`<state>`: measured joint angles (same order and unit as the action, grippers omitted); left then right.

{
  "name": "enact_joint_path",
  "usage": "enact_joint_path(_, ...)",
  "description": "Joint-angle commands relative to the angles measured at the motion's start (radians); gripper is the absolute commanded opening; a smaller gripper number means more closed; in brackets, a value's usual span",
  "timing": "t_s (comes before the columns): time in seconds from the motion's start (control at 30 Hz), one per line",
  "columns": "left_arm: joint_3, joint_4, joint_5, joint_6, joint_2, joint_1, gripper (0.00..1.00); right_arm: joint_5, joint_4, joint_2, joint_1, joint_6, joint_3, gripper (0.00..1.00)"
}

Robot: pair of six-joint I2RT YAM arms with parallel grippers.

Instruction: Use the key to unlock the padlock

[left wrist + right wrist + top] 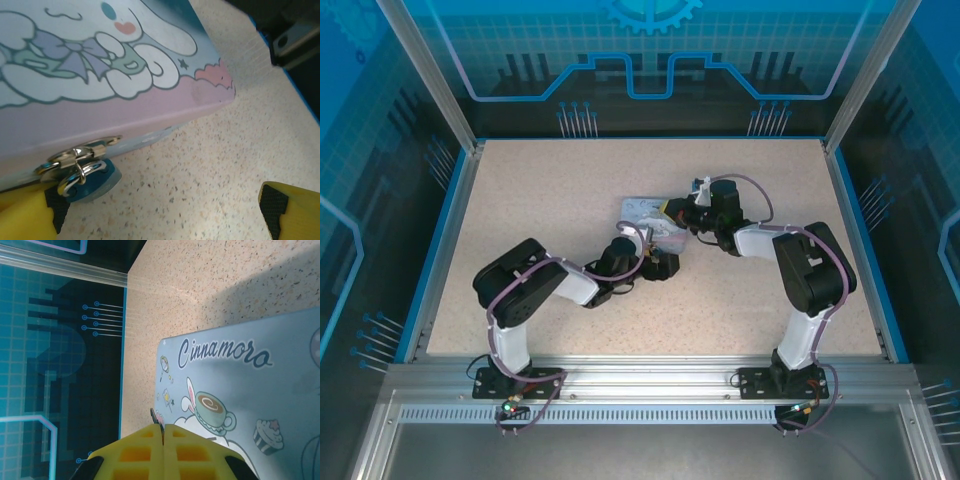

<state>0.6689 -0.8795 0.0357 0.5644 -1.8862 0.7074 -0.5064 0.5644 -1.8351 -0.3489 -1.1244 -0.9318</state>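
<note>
Padlock is sitting right next to the left gripper, practically touching the yellow finger at 7 o'clock in the left wrist view. The other finger is way over at 5 o'clock, so those jaws are gaping as wide as they go and gripping nothing. It's a little bluish-looking thing, and its silver shackle is hanging through the hasp on the front edge of the cartoon tin, which is lying on the speckled table. Over on the other side, the right gripper is squeezing its fingers tight together, and a tiny dark sliver, looks like the key, is poking out of the seam toward 12 o'clock. That gripper is hovering over the tin's lid near its 9 o'clock edge.
</note>
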Motion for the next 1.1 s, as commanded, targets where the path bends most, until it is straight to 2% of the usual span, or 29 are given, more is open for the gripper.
enact_joint_path(0.0,-0.018,-0.062,0.014,0.075,-0.045,-0.013,0.99,-0.019,-0.014,-0.017,-0.016,0.02,-0.025,0.0)
enact_joint_path(0.1,-0.018,-0.074,0.013,0.085,-0.059,-0.015,0.98,-0.021,-0.017,-0.018,-0.016,0.021,-0.027,0.0)
enact_joint_path(0.2,-0.016,-0.071,0.014,0.092,-0.066,-0.015,0.94,-0.022,-0.017,-0.025,-0.016,0.02,-0.03,0.0)
enact_joint_path(0.37,0.004,0.044,-0.058,0.062,-0.047,0.011,0.92,-0.024,-0.015,-0.028,-0.018,0.018,-0.03,0.0)
enact_joint_path(0.53,0.03,0.08,-0.072,0.053,-0.065,0.028,0.89,-0.024,-0.014,-0.03,-0.02,0.015,-0.033,0.0)
enact_joint_path(0.8,0.032,0.015,-0.073,0.072,-0.095,0.051,0.77,-0.021,-0.02,-0.029,-0.024,0.013,-0.035,0.0)
enact_joint_path(0.9,0.005,-0.069,-0.093,0.105,-0.103,0.063,0.77,-0.021,-0.02,-0.029,-0.024,0.015,-0.034,0.0)
enact_joint_path(1.07,0.01,-0.103,-0.112,0.141,-0.13,0.066,0.74,-0.021,-0.023,-0.028,-0.024,0.015,-0.032,0.0)
